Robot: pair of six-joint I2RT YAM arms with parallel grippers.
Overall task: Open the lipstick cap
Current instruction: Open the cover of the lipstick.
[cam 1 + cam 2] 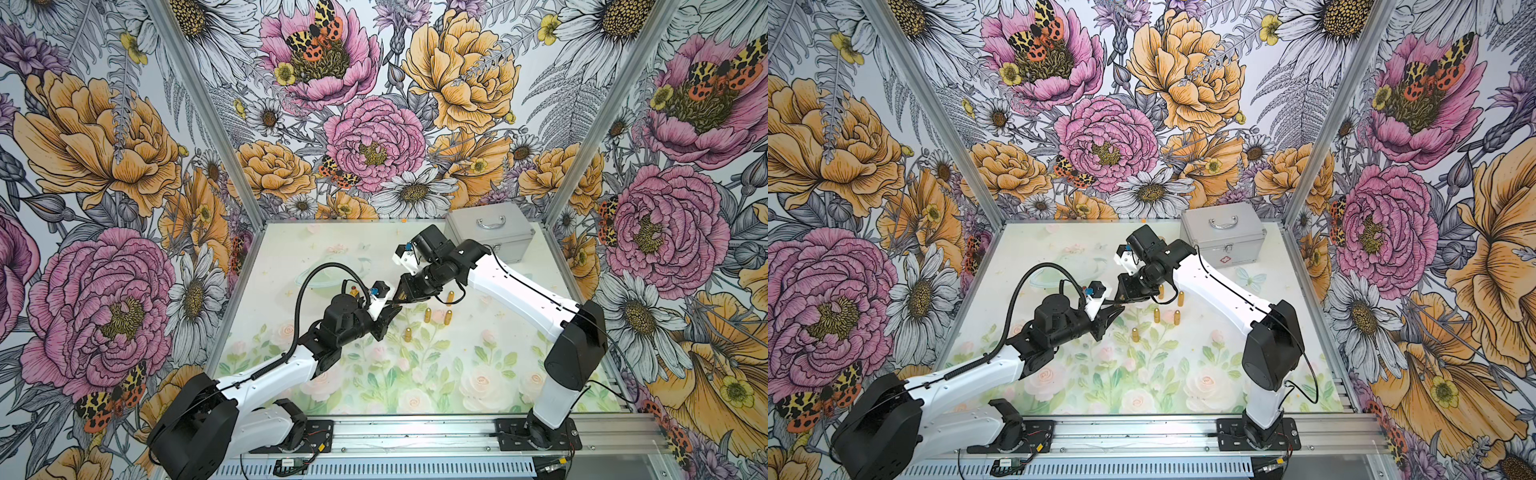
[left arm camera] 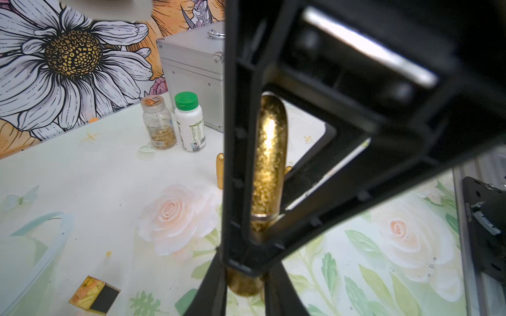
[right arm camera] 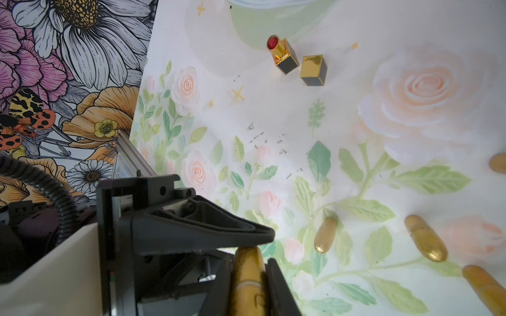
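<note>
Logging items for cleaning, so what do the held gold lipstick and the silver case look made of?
The gold lipstick: likely plastic or metal under a glittery gold coat; speckled sparkle, bright highlight. The silver case: probably aluminium, dull satin finish; metal corner caps, rivets, shiny handle.

2 top views overlook table [image 1: 478, 328]; wrists close.

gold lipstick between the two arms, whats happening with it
Both arms hold one gold lipstick in the air above the table. The left gripper and the right gripper each have their jaws shut on an end. Its seam shows no gap, so it looks still closed. More gold lipsticks stand below; a square lipstick sits opened beside its cap.
</note>
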